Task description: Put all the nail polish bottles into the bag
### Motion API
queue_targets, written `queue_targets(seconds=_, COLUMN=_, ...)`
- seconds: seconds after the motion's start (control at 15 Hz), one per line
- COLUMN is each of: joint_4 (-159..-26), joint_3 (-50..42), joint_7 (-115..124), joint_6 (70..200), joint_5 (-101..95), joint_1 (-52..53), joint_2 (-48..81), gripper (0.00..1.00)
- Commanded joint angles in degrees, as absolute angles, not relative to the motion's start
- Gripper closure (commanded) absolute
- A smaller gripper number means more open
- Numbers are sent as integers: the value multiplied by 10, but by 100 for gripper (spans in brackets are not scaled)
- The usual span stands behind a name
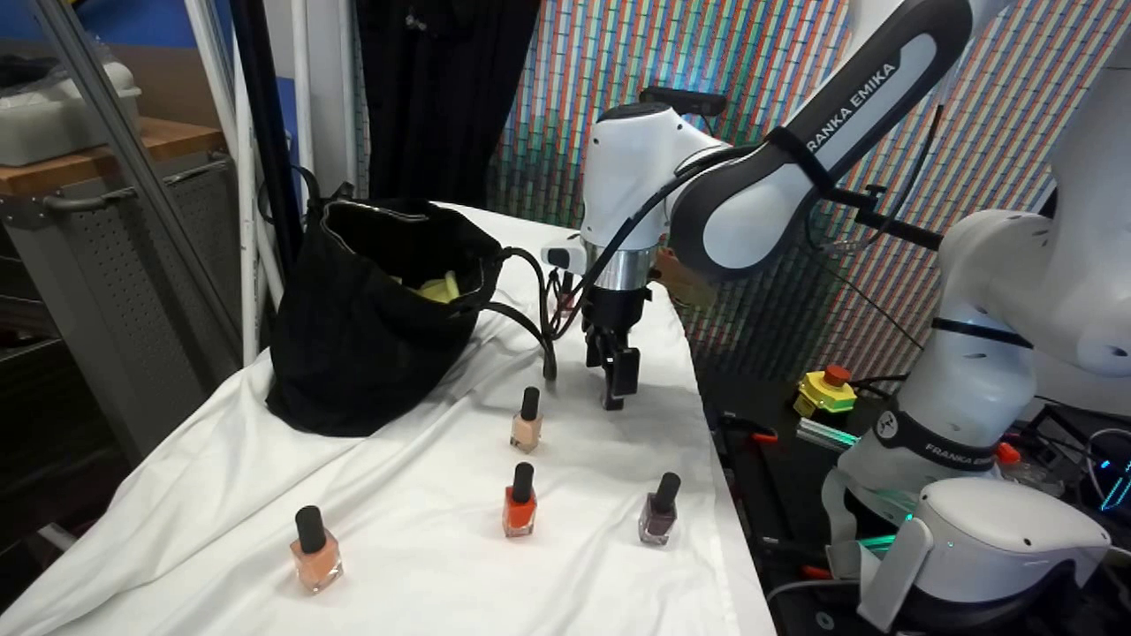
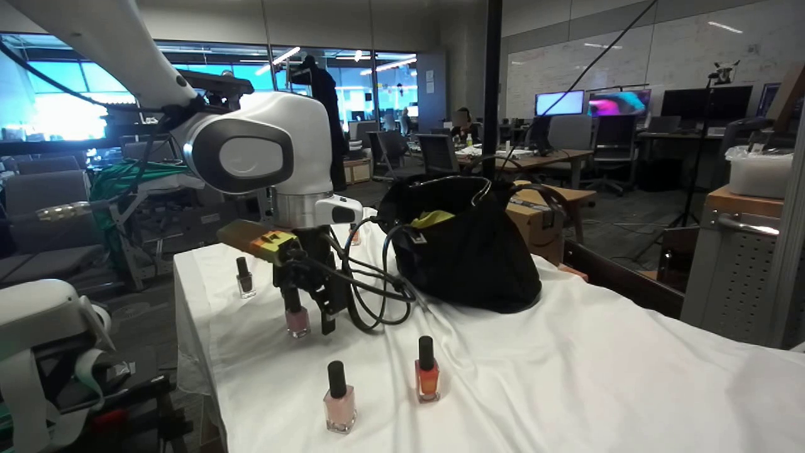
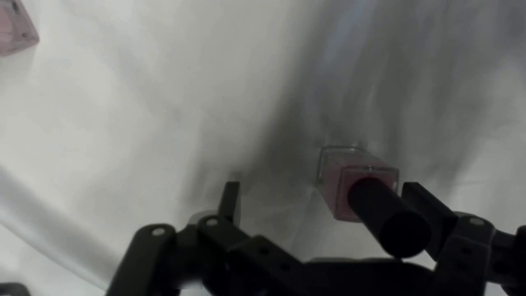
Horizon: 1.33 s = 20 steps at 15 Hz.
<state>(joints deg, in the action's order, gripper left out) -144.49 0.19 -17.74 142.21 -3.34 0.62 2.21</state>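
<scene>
Nearest in an exterior view, a peach nail polish bottle (image 1: 316, 564) stands well apart from the fingers (image 1: 624, 373), on the camera's side. Next, also short of the fingers, come an orange-red bottle (image 1: 519, 512) and a dark plum bottle (image 1: 657, 519), then a pale bottle (image 1: 527, 431) nearer to them. The fingers are spread wide, with a mauve-pink bottle (image 3: 353, 189) just beside one; the wrist view is dim, so whether they touch is hard to say. To one side of the fingers sits the black bag (image 1: 371, 340), its handles (image 1: 550, 362) looping through the space between. Past the fingers, partly behind those loops, stands a reddish bottle (image 1: 565, 305); farther off hangs a black cloth (image 1: 442, 106). Counted: five bottles in each exterior view, one bag, one white-draped worktop (image 1: 415, 521).
</scene>
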Motion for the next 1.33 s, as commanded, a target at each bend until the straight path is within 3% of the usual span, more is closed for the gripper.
queue_targets(seconds=0.0, joint_4=-1440, joint_3=0, joint_7=-180, joint_6=1418, joint_5=-55, joint_1=0, joint_2=23, gripper=0)
queue_targets(seconds=0.07, joint_4=-1441, joint_3=-1, joint_7=-179, joint_6=1418, joint_5=-59, joint_1=0, joint_2=23, gripper=0)
queue_targets(seconds=0.13, joint_4=-1442, joint_3=-1, joint_7=-179, joint_6=1419, joint_5=-62, joint_1=-1, joint_2=22, gripper=19)
queue_targets(seconds=0.8, joint_4=-1443, joint_3=1, joint_7=-144, joint_6=1407, joint_5=-102, joint_1=2, joint_2=10, gripper=84)
queue_targets(seconds=1.27, joint_4=-1396, joint_3=10, joint_7=-95, joint_6=1306, joint_5=-149, joint_1=12, joint_2=1, gripper=83)
